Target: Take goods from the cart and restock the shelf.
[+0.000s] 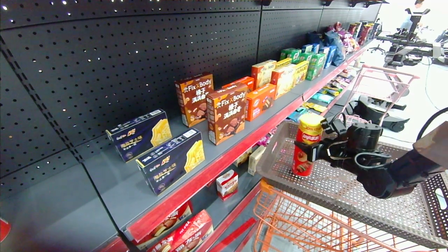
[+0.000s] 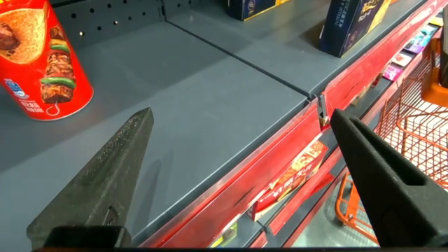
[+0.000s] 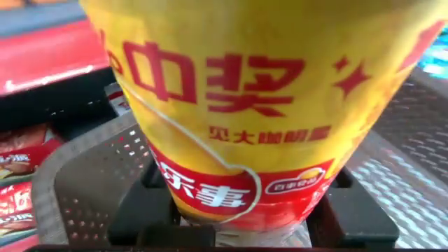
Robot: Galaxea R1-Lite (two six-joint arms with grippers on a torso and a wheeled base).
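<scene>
A tall chip canister, yellow on top and red below, stands upright over the left part of the grey perforated cart tray. My right gripper is shut on its middle from the right side. Whether its base rests on the tray I cannot tell. In the right wrist view the canister sits close up between the dark fingers. My left gripper hangs open over a bare stretch of grey shelf, with nothing between its fingers. A second red canister stands on that shelf beyond it.
The shelf carries blue boxes, brown boxes, then orange, yellow and green boxes further along. A red front lip edges it, with lower shelves of goods beneath. The orange wire cart is under the tray; a pink cart stands behind.
</scene>
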